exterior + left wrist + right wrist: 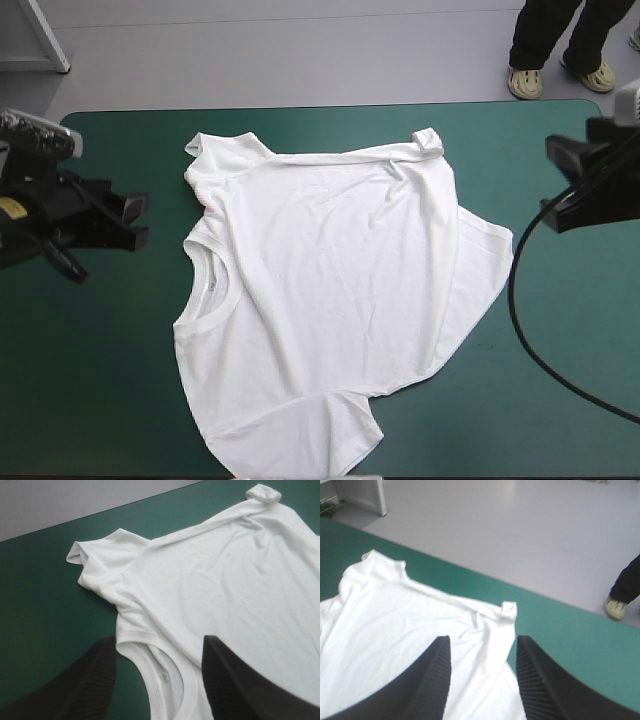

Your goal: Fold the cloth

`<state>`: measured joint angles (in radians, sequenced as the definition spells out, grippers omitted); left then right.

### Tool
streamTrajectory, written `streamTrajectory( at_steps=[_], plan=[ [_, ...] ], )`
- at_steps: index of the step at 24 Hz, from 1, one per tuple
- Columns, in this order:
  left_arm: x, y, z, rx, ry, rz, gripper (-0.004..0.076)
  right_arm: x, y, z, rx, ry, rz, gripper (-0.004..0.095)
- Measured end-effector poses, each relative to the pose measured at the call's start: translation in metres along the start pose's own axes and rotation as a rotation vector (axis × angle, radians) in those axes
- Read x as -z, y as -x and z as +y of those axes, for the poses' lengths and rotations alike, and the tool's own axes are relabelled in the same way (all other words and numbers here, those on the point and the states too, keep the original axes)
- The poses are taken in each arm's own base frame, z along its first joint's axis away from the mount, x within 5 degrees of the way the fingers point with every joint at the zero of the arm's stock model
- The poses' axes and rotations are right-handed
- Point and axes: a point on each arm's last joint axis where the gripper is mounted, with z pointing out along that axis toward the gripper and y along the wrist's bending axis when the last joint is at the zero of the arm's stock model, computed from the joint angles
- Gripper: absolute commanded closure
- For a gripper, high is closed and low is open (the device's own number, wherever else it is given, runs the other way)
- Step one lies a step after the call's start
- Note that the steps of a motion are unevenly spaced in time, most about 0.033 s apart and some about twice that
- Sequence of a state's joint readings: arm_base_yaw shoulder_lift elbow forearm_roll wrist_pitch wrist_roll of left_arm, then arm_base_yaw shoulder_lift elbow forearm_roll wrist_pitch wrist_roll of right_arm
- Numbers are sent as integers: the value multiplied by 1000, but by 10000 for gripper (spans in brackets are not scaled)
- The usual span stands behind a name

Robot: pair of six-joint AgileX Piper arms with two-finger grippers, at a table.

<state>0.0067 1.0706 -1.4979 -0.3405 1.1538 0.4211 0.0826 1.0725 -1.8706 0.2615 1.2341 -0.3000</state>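
Note:
The white T-shirt point(330, 280) lies spread across the middle of the teal-green table, its collar point(205, 285) toward the left edge. One sleeve point(205, 155) points to the far side, and the other sleeve point(345, 440) reaches the near edge. A rolled corner point(428, 142) sits at the far right of the shirt. My left gripper point(138, 222) hovers open just left of the shirt. In the left wrist view the left gripper point(157, 667) frames the collar point(165, 680) without touching it. My right gripper point(552, 180) is raised at the right, open. The right gripper point(482, 655) is to the right of the T-shirt point(395, 630), near the rolled corner point(508, 611).
Bare teal-green cover point(90, 370) runs along the left, right and far sides of the shirt. The table's far edge point(330, 105) lies a short way beyond the shirt.

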Motion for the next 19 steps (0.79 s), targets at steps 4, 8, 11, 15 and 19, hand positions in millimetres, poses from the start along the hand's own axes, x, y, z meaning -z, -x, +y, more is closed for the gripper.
streamTrajectory(
  at_steps=[4, 8, 11, 15, 19],
  plan=[
    [6, -48, -15, 18, 5, 17, 343, -54, -49, 5, -85, 137, 220, 504],
    [-5, -71, -17, 27, 1, 53, 343, -100, -99, 12, -113, 265, 386, 504],
    [-12, -78, -16, 34, -3, 76, 343, -124, -128, 14, -94, 257, 476, 503],
    [-15, -74, -16, 36, -6, 24, 345, -167, -162, 16, -77, 226, 600, 501],
    [-16, -73, -16, 40, -8, 7, 345, -227, -192, 22, 29, 176, 721, 419]
  ],
)
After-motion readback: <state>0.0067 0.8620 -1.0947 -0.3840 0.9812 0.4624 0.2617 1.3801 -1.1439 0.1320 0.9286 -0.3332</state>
